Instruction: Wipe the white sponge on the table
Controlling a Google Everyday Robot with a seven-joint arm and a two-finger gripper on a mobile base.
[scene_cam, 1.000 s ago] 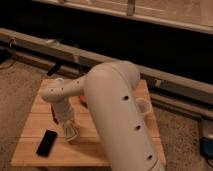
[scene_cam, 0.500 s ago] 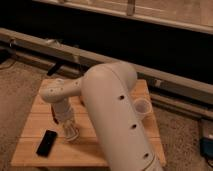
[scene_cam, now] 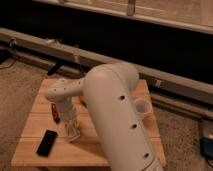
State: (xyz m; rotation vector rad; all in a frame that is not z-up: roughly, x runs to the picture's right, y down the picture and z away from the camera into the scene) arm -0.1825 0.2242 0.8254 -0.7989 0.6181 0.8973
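Lab-like indoor room: speckled floor point(scene_cam: 17, 87), plank table point(scene_cam: 80, 150)

- The arm point(scene_cam: 117, 115) runs off the bottom edge and hides the middle of the table point(scene_cam: 37, 107) and much of its right side.
- The gripper point(scene_cam: 73, 132), closed, is down at the table's front left, just right of the phone point(scene_cam: 46, 142). Its tips blur into a pale patch, and whether that is the sponge cannot be told.
- A red thing point(scene_cam: 55, 112) beside the wrist is half hidden and too blurred to name.
- The cup point(scene_cam: 143, 106) has its left side behind the arm.
- A blue thing point(scene_cam: 208, 147) is cut off by the right edge.
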